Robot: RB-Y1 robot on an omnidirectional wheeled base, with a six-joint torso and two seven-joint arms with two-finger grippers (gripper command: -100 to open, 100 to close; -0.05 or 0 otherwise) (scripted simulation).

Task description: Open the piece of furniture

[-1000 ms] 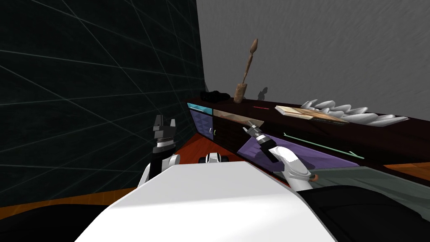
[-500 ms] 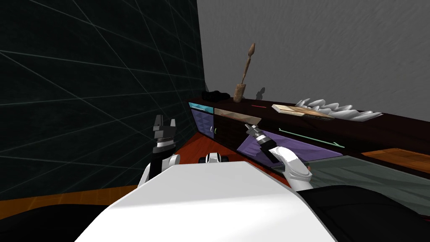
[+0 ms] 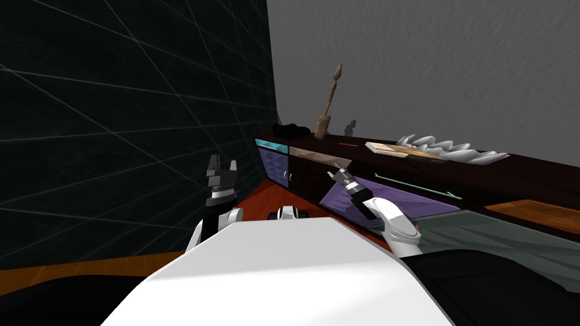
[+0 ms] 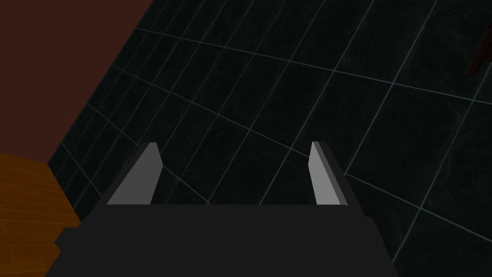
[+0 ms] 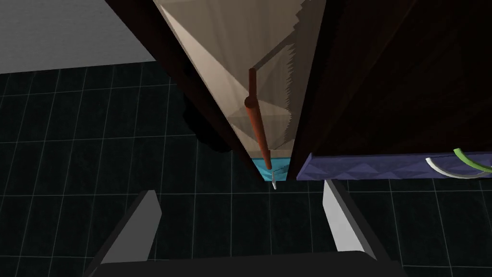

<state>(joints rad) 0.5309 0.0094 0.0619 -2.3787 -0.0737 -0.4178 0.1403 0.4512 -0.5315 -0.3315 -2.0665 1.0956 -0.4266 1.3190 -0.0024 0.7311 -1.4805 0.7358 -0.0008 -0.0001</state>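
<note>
Sliding leftward across the head view, the long dark-brown sideboard [image 3: 527, 175] against the far grey wall shows my own turn, not a move of the furniture. The right gripper [image 3: 340, 172] has barely shifted against it. Its jaws stand wide, just short of the slim red-brown bar handle [image 5: 255, 122] on the beige drawer front [image 5: 216, 62], with the bar not yet between them. The grasp looks still to be made, so closing in should come first. The left gripper [image 4: 235, 144] is held up on the near left, jaws wide and empty.
</note>
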